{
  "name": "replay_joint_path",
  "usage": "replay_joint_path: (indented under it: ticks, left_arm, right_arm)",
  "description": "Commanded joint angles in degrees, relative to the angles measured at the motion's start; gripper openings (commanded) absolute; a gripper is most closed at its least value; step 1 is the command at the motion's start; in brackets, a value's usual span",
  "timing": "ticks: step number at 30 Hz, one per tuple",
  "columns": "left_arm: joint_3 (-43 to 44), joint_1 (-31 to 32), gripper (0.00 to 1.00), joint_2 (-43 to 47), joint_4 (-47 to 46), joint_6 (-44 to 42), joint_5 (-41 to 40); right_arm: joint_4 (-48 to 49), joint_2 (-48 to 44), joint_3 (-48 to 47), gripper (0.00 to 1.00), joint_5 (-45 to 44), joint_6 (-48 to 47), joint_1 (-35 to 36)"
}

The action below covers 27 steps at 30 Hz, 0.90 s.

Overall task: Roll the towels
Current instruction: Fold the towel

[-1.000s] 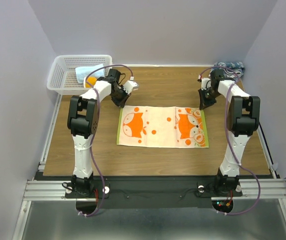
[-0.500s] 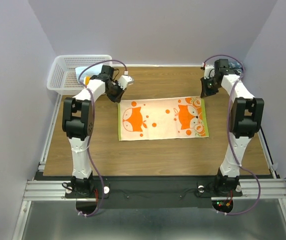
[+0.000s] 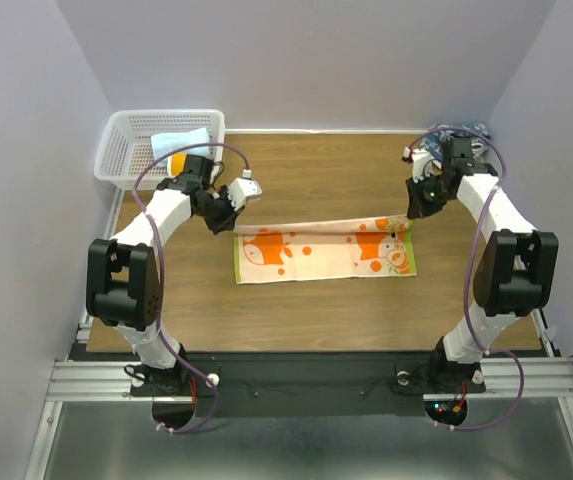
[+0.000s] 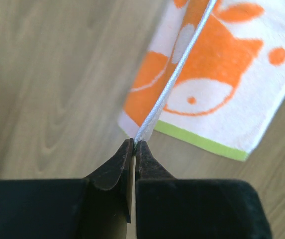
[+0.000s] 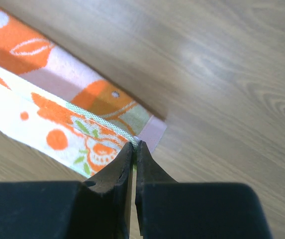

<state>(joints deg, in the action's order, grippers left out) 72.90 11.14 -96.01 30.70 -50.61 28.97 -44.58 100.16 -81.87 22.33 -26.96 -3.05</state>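
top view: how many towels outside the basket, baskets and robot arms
towels: 2, the orange-print towel and the blue patterned towel
basket: 1
arms: 2, left arm and right arm
total: 5

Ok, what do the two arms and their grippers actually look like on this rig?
Both match. The left arm and right arm have white links joined by chunky black joint housings, with a thin purple cable looping loosely along each. The left gripper and right gripper have matte black fingers tapering to narrow tips from a blocky black body.
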Motion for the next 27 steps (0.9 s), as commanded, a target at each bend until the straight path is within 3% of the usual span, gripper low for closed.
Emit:
replay_joint_path:
  ticks: [1,12,20,27]
  left_arm:
    - [-6.1,0.5,0.00,3.5,3.7,-4.9,2.8]
    - [-16.6,6.2,0.00,4.2,1.0,-4.2,1.4]
    - [-16.4,7.1,0.00,3.1,-0.4,-2.3,-0.6]
    - [-11.0,7.1,0.00,4.8,5.7,-3.4,-0.1]
  right_arm:
    - [0.7,-3.9,4.6,0.01,1.5,-7.7,-0.6]
    - [2.3,-1.1,12.0,0.01,1.1,-12.2,-0.6]
    - [2.6,-0.1,12.3,0.01,1.0,-11.7,-0.6]
    - [2.4,-3.6,10.1,0.01,0.0,-10.6,-0.6]
